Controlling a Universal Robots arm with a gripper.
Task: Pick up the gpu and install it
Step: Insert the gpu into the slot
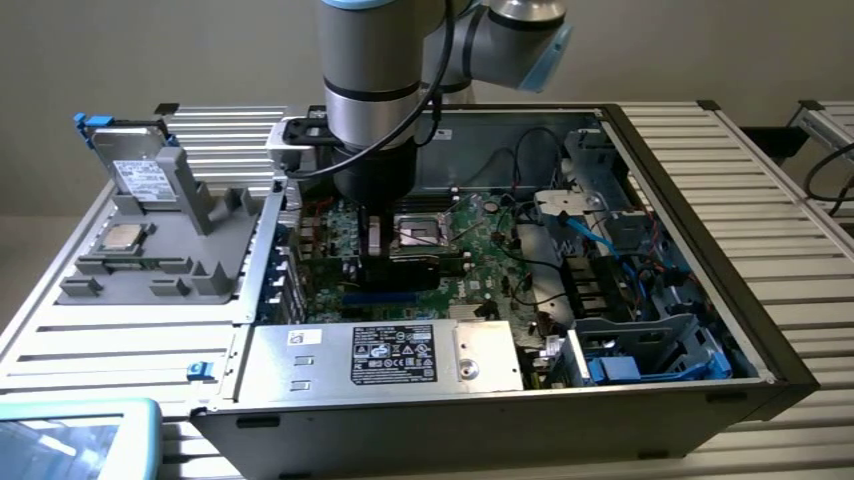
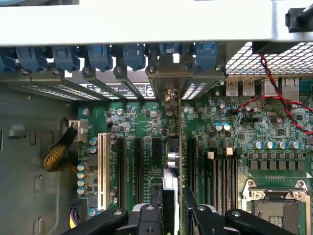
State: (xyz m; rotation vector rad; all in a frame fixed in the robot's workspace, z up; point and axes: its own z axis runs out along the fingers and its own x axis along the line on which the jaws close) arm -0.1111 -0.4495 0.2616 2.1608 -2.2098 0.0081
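My gripper [image 1: 380, 250] is low inside the open computer case [image 1: 667, 130], over the green motherboard [image 1: 487, 250]. In the wrist view its black fingers [image 2: 157, 208] are shut on the gpu [image 2: 172, 164]. The card appears edge-on and upright, reaching from the gripper [image 2: 172, 210] to the rear slot bracket [image 2: 171, 98]. It stands in line with the black expansion slots [image 2: 138, 166], several slots away from the white slot [image 2: 102, 166]. Whether its lower edge sits in a slot is hidden. In the exterior view the gpu [image 1: 407, 268] is a dark block under the gripper.
Blue slot latches [image 2: 100, 56] line the case's rear wall. The CPU socket [image 1: 424, 232] lies beside the card, and red wires [image 2: 279, 93] cross near the ports. A power supply [image 1: 400, 355] and a blue drive cage [image 1: 641, 350] fill the front. A grey parts fixture [image 1: 147, 230] stands outside.
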